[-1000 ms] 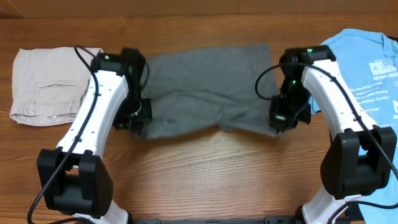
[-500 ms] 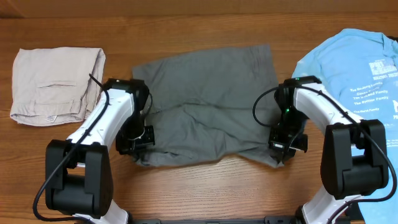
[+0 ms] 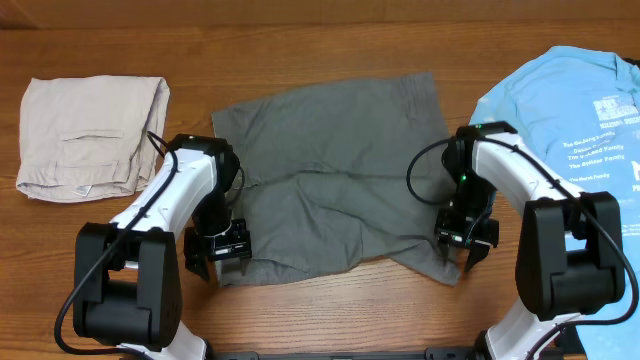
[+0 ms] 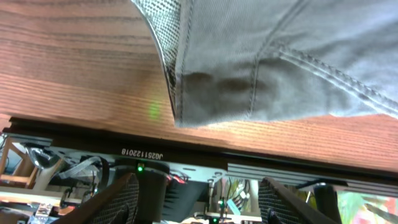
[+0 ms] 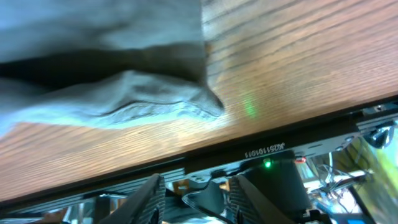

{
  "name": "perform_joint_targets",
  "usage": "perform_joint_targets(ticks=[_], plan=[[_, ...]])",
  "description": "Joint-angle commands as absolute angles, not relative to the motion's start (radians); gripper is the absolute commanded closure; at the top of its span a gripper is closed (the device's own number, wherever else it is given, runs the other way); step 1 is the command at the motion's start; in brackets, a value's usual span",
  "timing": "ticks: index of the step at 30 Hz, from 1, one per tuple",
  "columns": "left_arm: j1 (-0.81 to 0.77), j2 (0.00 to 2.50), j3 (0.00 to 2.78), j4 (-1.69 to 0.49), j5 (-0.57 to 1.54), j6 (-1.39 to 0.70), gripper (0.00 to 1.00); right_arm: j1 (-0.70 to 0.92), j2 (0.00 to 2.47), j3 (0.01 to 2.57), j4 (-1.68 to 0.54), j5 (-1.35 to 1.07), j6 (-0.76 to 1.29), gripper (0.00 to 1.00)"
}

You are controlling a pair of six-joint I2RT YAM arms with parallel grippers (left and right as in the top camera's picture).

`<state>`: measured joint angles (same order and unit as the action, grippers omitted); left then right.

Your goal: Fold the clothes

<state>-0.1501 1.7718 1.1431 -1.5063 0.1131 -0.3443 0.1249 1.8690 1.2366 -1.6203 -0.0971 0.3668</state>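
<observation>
Left gripper (image 3: 218,260): fingers spread, at near-left corner of dark grey shorts (image 3: 330,180). Right gripper (image 3: 468,250): fingers spread, at near-right corner. Shorts spread out, wrinkled, mid-table (image 3: 330,315). Far left: beige shorts (image 3: 90,135). Far right: blue T-shirt (image 3: 580,110).

Wood table (image 3: 330,310): grey shorts (image 3: 330,180) centre, beige shorts (image 3: 90,135) left (folded), blue T-shirt (image 3: 580,110) right.

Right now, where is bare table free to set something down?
Free: table edge in front of the grey shorts; the far gap between them and the beige shorts. Crowded: the T-shirt side, around left gripper and right gripper.
</observation>
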Motion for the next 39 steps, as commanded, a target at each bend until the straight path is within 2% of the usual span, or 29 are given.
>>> perform_joint_targets(ticks=[1,4,5,6,7,8,10,11,12,13,29,39], plan=[[-0.146,1.778,1.263,-1.539,0.132,-0.353,0.35,0.122,1.844,1.386,-1.654,-0.091,0.371,0.59],[-0.146,1.778,1.390,-1.572,0.132,-0.352,0.38,0.122,1.844,1.497,-1.693,-0.091,0.350,0.57],[-0.146,1.778,1.434,-1.567,0.131,-0.352,0.43,0.122,1.844,1.533,-1.695,-0.091,0.342,0.55],[-0.146,1.778,1.482,-1.544,0.131,-0.352,0.74,0.122,1.844,1.573,-1.686,-0.090,0.340,0.50],[-0.146,1.778,1.517,-1.505,0.131,-0.352,0.96,0.122,1.844,1.593,-1.672,-0.090,0.341,0.47],[-0.146,1.778,1.543,-1.456,0.123,-0.352,0.96,0.122,1.844,1.611,-1.648,-0.090,0.341,0.39],[-0.146,1.778,1.567,-1.349,0.083,-0.352,0.96,0.122,1.844,1.621,-1.590,-0.090,0.341,0.37],[-0.146,1.778,1.567,-1.282,0.055,-0.352,0.96,0.122,1.844,1.621,-1.563,-0.090,0.341,0.30],[-0.146,1.779,1.565,-1.233,0.034,-0.352,0.96,0.122,1.844,1.621,-1.535,-0.090,0.341,0.17],[-0.146,1.788,1.561,-1.184,0.014,-0.352,0.96,0.122,1.844,1.620,-1.510,-0.090,0.341,0.00],[-0.138,2.105,1.559,-0.898,-0.062,-0.352,0.96,0.122,1.844,1.620,-1.237,-0.091,0.341,0.00],[-0.119,2.270,1.559,-0.664,-0.086,-0.364,0.96,0.122,1.844,1.620,-1.178,-0.090,0.341,0.00]])
